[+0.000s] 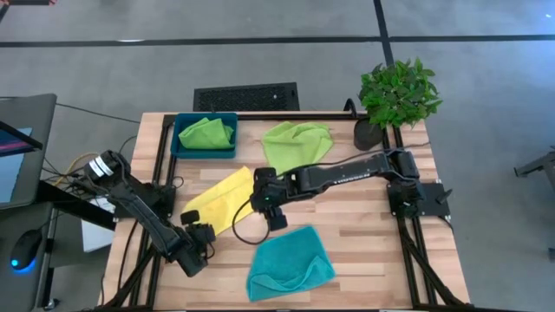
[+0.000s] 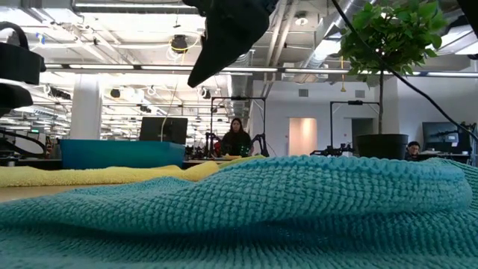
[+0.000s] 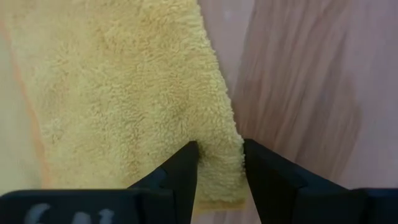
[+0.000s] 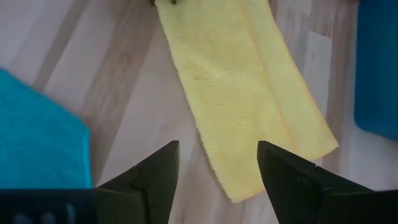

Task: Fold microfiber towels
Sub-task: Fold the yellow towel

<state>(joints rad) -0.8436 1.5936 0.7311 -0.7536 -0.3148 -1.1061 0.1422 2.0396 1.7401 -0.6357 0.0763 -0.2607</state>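
A yellow towel [image 1: 221,198], folded into a long strip, lies slanting on the wooden table. My left gripper [image 3: 221,165] points down at the strip's near end [image 1: 205,234], open, with the towel's corner [image 3: 227,158] between its fingers. My right gripper [image 4: 217,168] hangs open above the table, over the strip's other end [image 4: 249,124], holding nothing. A teal towel [image 1: 290,260] lies rumpled at the near edge and fills the front of the low view [image 2: 261,217]. One lime green towel [image 1: 297,143] lies at the far middle. Another [image 1: 206,133] sits in the tray. My left gripper comes from above with one finger [image 3: 183,168] over the yellow cloth and the other [image 3: 267,174] just off its edge, above bare wood. The corner lies flat on the table. Whether the fingers touch the cloth I cannot tell.
A dark-teal tray [image 1: 180,139] stands at the far left. A potted plant [image 1: 395,95] stands at the far right corner. A black cable [image 1: 247,236] hangs in a loop from my right gripper, above the table. Bare wood [image 1: 373,243] shows at the near right.
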